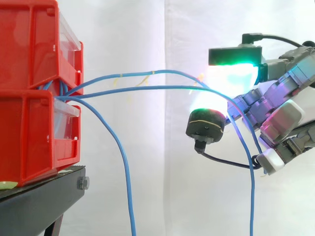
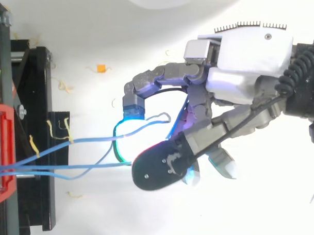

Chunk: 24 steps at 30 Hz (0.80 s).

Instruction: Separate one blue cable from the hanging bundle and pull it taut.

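Robot hand reaches in from the right with its grey jointed fingers curled, the glowing pads held apart around two thin blue cables. These smooth, round strands run nearly level from the stacked red plastic bins. Past the pads one strand droops straight down. A third blue cable hangs slack beside the black metal stand.

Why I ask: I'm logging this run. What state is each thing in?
Cables: two reach the hand, bowed, not taut; one hangs free.
Hand: fingers curled round cables, not gripping.
Bins: stacked upright on stand.
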### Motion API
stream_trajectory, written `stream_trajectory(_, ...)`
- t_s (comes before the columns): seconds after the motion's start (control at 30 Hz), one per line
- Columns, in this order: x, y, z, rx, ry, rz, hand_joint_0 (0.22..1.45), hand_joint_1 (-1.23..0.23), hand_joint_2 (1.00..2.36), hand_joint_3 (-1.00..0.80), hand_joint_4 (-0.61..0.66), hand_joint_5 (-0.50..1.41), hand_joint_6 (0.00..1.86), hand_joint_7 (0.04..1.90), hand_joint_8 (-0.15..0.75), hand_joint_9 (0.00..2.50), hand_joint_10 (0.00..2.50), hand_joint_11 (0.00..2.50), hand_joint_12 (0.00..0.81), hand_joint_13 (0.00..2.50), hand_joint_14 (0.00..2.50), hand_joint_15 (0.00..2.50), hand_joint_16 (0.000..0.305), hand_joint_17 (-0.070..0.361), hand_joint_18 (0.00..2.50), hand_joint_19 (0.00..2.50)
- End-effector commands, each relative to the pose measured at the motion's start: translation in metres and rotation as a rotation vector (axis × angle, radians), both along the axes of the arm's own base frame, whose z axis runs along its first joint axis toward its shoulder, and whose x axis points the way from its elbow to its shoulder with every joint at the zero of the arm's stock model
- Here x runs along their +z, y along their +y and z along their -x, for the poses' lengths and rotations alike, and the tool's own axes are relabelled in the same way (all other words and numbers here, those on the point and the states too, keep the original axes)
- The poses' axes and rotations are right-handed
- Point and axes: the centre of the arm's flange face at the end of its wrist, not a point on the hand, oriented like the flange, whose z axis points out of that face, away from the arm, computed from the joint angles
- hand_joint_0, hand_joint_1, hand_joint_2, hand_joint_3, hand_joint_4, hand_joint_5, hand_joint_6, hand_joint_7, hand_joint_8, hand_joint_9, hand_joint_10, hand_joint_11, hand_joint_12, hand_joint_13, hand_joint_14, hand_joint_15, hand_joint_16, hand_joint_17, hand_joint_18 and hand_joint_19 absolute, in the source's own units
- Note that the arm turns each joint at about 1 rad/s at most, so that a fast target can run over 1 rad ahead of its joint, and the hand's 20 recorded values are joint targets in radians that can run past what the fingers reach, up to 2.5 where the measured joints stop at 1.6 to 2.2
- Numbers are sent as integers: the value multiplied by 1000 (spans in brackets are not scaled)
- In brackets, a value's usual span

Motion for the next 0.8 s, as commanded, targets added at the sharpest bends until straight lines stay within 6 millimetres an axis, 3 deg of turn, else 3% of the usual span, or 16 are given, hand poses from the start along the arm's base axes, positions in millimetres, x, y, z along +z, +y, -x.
stream_trajectory(0.0,0,0,0,0,0,0,551,-905,1000,-500,186,134,502,1324,204,1931,17,455,322,1380,20,562,53,118,941,524)
stream_trajectory(0.13,0,-1,0,-6,-2,15,429,-484,1000,-500,177,140,504,1285,200,1978,13,336,358,1431,15,501,63,143,1018,468)
stream_trajectory(0.2,0,-2,0,-15,-2,21,397,-343,1000,-500,186,139,504,1278,216,1950,13,285,372,1432,14,475,68,154,1017,461)
stream_trajectory(0.27,0,-3,0,-20,-2,26,394,-335,1000,-500,193,137,504,1271,221,1936,11,276,380,1428,14,476,69,156,1015,455)
stream_trajectory(0.47,0,-3,0,-19,0,27,558,-326,1000,-500,124,137,503,1256,160,1953,15,374,323,1379,19,528,52,118,869,544)
stream_trajectory(0.57,0,-3,0,-19,1,27,620,-410,1000,-500,111,139,503,1262,123,1985,18,408,318,1384,17,529,49,110,870,548)
stream_trajectory(0.7,0,-3,0,-19,1,27,714,-612,1000,-500,101,140,504,1253,132,1985,17,428,323,1377,17,525,47,107,873,546)
stream_trajectory(0.77,0,-3,0,-19,1,27,729,-647,1004,-458,99,141,504,1249,139,1987,20,439,323,1374,17,525,47,105,878,545)
